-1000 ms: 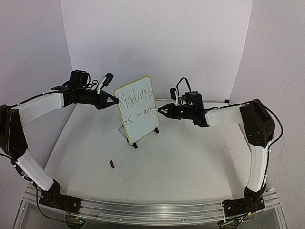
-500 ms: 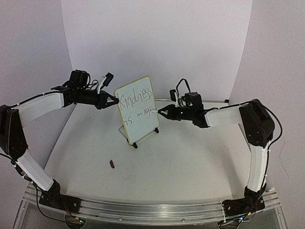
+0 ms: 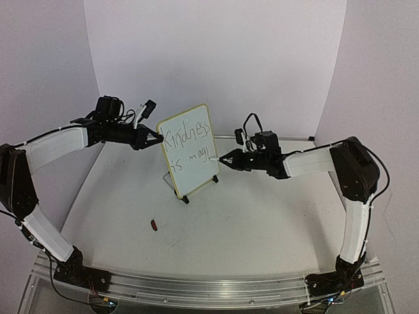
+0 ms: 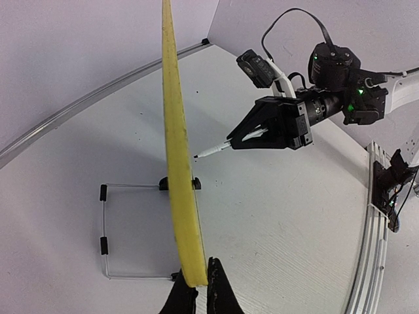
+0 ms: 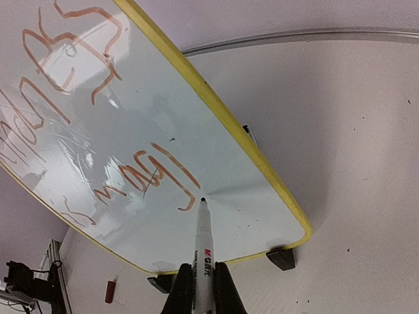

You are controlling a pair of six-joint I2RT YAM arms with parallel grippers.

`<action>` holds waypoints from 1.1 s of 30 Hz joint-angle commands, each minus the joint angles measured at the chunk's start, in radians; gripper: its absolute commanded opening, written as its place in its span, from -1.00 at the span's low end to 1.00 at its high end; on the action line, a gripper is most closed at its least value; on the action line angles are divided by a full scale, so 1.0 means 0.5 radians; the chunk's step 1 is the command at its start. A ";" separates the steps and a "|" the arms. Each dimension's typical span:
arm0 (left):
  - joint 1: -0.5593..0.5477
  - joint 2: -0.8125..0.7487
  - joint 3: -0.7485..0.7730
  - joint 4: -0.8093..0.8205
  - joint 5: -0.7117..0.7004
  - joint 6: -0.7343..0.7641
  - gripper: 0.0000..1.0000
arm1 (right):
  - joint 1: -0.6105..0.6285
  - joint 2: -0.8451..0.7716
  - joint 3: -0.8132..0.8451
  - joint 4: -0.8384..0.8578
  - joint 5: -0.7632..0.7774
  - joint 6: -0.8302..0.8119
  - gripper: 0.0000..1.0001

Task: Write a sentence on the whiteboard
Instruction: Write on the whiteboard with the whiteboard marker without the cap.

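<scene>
Well, in the top view the whiteboard (image 3: 190, 149) stands a little left of the middle of the frame, tilted back on its feet on the table (image 3: 275, 216). The left gripper (image 3: 156, 137) pinches the board's upper left edge, I judge to keep it from sliding or tipping under the pen's pressure. From the right, the right gripper (image 3: 226, 158) points a marker (image 3: 218, 157) at the board's lower right part. The sentence (image 3: 188, 140) reads "Kindness" above and "is mag" below, so I judge the last word is unfinished. A small dark red piece (image 3: 154, 225) lies on the table toward the lower left, well apart from the board.

From the left wrist view, I see the board edge-on as a yellow strip (image 4: 177, 150). My left fingers (image 4: 214, 288) are closed narrowly on its frame at the bottom of the frame. A wire stand (image 4: 105, 242) props the board from behind.

From the right wrist view, the fingers (image 5: 224, 291) clamp the marker's body (image 5: 202, 248) at the bottom centre, holding it almost square to the surface for a clean stroke. Its tip sits just right of the last letter. It is probably touching the board, but I cannot be sure from this angle.
</scene>
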 commanded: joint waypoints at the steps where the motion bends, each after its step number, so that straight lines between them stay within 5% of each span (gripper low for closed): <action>1: -0.026 0.041 0.021 -0.151 -0.050 0.052 -1.00 | 0.019 -0.215 -0.010 0.037 0.003 -0.015 -1.00; 33: -0.029 0.060 0.021 -0.152 -0.050 0.054 -1.00 | 0.028 -0.022 0.228 0.061 -0.017 0.007 -1.00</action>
